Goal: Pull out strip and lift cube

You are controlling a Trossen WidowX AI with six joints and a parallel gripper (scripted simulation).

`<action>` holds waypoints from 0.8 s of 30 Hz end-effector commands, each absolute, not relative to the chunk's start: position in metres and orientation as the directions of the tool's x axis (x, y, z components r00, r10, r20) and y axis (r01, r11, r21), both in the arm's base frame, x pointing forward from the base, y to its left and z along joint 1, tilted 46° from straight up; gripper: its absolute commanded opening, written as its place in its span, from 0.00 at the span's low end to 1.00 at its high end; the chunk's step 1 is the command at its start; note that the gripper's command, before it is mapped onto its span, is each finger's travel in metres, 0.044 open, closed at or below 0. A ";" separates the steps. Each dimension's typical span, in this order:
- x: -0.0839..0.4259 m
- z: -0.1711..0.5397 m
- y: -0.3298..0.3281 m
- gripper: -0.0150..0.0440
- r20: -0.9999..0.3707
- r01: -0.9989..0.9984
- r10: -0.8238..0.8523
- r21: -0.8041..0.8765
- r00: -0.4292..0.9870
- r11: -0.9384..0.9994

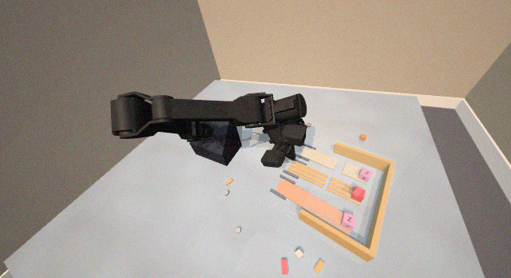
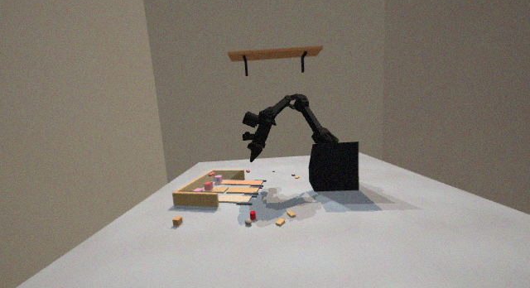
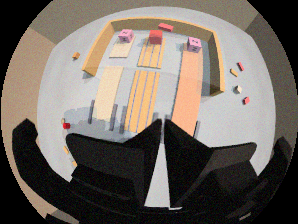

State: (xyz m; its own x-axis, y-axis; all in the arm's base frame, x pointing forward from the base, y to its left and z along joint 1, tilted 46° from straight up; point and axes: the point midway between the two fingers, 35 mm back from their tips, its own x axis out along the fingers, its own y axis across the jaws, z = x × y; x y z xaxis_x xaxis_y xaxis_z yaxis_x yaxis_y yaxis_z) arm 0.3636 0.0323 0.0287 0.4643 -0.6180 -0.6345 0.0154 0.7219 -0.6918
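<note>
My gripper (image 2: 251, 160) (image 3: 162, 123) is shut and empty, above the near ends of the strips. The salmon strip (image 1: 315, 202) (image 3: 187, 90) is in one piece; a pink cube (image 1: 348, 220) (image 3: 194, 44) with a dark letter sits on its far end. The cream strip (image 1: 319, 158) (image 3: 107, 92) is split by a gap; another lettered pink cube (image 1: 365, 174) (image 3: 126, 35) sits on its far piece. The slatted orange strip (image 3: 143, 100) between them is also split; a plain red cube (image 1: 358, 194) (image 3: 156, 36) sits on its far piece.
A three-sided wooden wall (image 1: 384, 206) (image 3: 150, 21) surrounds the cubes, open toward the arm. Short grey rails (image 1: 278, 194) (image 3: 91, 111) flank the strips' near ends. A red cylinder (image 2: 252, 215) (image 3: 66, 126) and small scattered blocks lie outside. A shelf (image 2: 275, 53) hangs on the back wall.
</note>
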 end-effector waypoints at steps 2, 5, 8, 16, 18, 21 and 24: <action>0.373 0.033 -0.034 0.25 -0.695 0.172 -0.717 -0.701 0.051 0.692; 0.373 0.033 -0.034 0.25 -0.695 0.172 -0.717 -0.701 0.051 0.692; 0.373 0.033 -0.034 0.25 -0.695 0.172 -0.717 -0.701 0.051 0.692; 0.371 0.032 -0.034 0.25 -0.695 0.172 -0.717 -0.701 0.051 0.692; 0.371 0.032 -0.034 0.25 -0.695 0.172 -0.717 -0.701 0.051 0.692; 0.371 0.028 -0.037 0.25 -0.695 0.172 -0.717 -0.701 0.051 0.692; 0.372 0.025 -0.041 0.25 -0.696 0.172 -0.717 -0.701 0.051 0.692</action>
